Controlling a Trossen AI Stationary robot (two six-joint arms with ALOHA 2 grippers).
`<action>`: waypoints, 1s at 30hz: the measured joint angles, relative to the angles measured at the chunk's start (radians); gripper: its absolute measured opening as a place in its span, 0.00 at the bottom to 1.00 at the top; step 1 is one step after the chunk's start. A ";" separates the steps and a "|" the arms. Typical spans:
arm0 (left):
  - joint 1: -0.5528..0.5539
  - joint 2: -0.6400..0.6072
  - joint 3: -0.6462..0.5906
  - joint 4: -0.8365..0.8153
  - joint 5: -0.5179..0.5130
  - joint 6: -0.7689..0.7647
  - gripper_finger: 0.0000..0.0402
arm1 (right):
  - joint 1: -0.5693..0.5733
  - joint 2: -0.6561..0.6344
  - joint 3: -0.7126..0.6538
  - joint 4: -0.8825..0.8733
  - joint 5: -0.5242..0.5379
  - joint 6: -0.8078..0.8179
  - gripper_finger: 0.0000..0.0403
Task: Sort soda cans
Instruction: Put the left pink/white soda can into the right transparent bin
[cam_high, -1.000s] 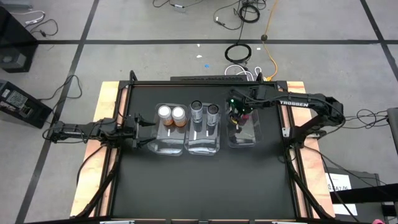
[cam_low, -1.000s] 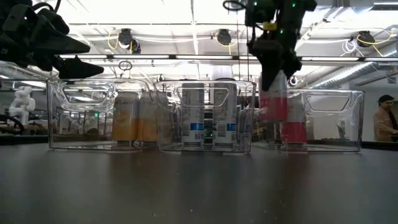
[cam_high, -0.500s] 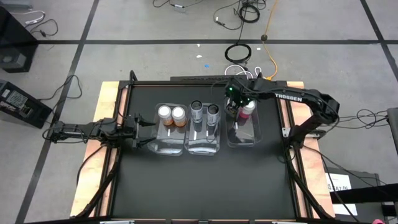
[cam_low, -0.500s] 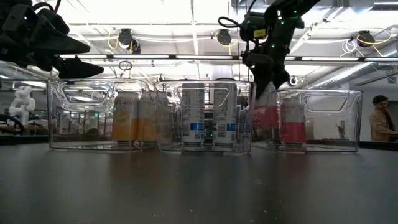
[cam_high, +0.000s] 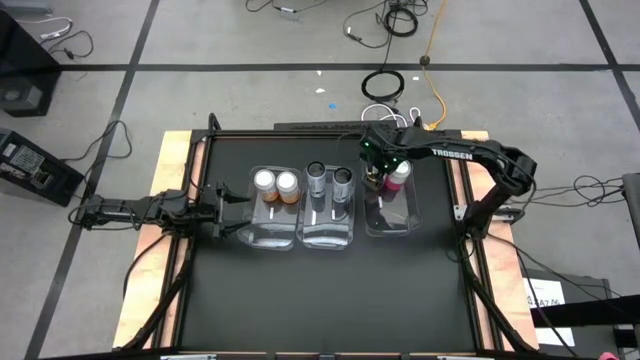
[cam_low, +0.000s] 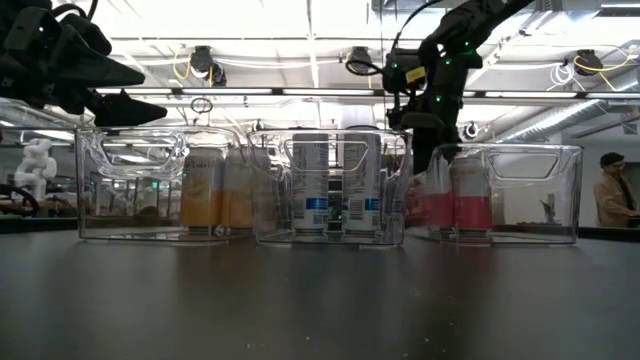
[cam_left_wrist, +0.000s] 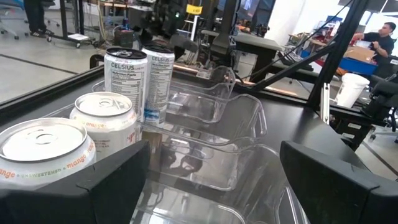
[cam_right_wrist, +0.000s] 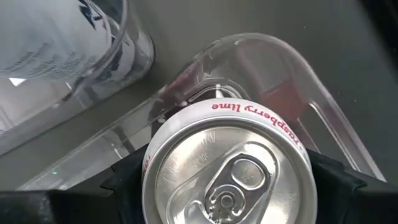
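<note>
Lowered pink can (cam_right_wrist: 227, 171) upright, top skyward

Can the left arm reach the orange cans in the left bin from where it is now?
Probably yes. The left tool is open beside the left bin, and the two orange cans stand with their tops uncovered. Only the bin wall lies between, so coming from above seems free.

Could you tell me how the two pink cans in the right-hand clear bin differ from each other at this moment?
The pink can between the right gripper's fingers stands nearer the middle bin, its top hidden from above by the arm; the free pink can stands beside it, untouched, with its pale top showing. Both stand upright in the right-hand clear plastic bin, at its far end.
</note>
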 joint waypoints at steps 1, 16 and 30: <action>0.000 0.000 0.000 0.000 0.000 0.000 0.92 | 0.000 0.005 -0.001 0.005 0.000 -0.006 0.72; 0.000 0.000 0.000 0.000 0.000 0.000 0.92 | 0.000 0.016 0.000 0.030 0.003 -0.040 0.86; 0.000 0.000 0.000 0.000 0.000 0.000 0.92 | 0.000 -0.006 0.001 0.013 0.002 -0.042 0.87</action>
